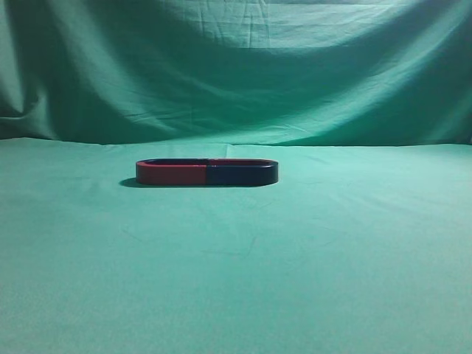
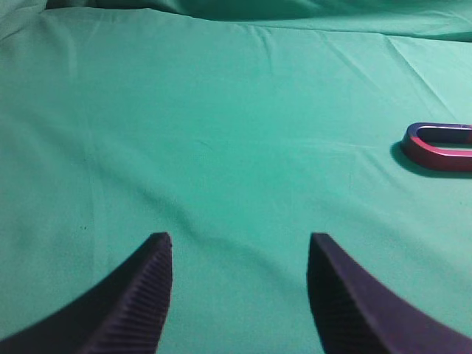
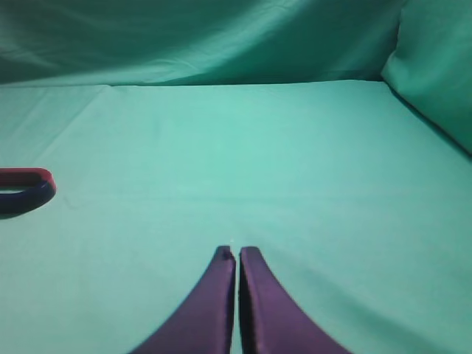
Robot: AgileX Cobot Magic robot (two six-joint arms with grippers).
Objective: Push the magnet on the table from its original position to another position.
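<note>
The magnet [image 1: 242, 174], dark navy with a thin red upper edge, lies flat on the green table [image 1: 236, 280] near the back. Its open end meets a similar red U-shaped magnet [image 1: 171, 174], and together they form a long oval. In the right wrist view the magnet's curved end [image 3: 26, 190] shows at the left edge, far left of my right gripper [image 3: 237, 252], which is shut and empty. In the left wrist view the red magnet [image 2: 439, 148] shows at the right edge, well away from my left gripper [image 2: 240, 240], which is open and empty. Neither gripper shows in the exterior view.
A draped green cloth backdrop [image 1: 236, 66] hangs behind the table. In the right wrist view the cloth rises in a fold [image 3: 435, 66] at the far right. Bare, slightly wrinkled green cloth lies around both grippers.
</note>
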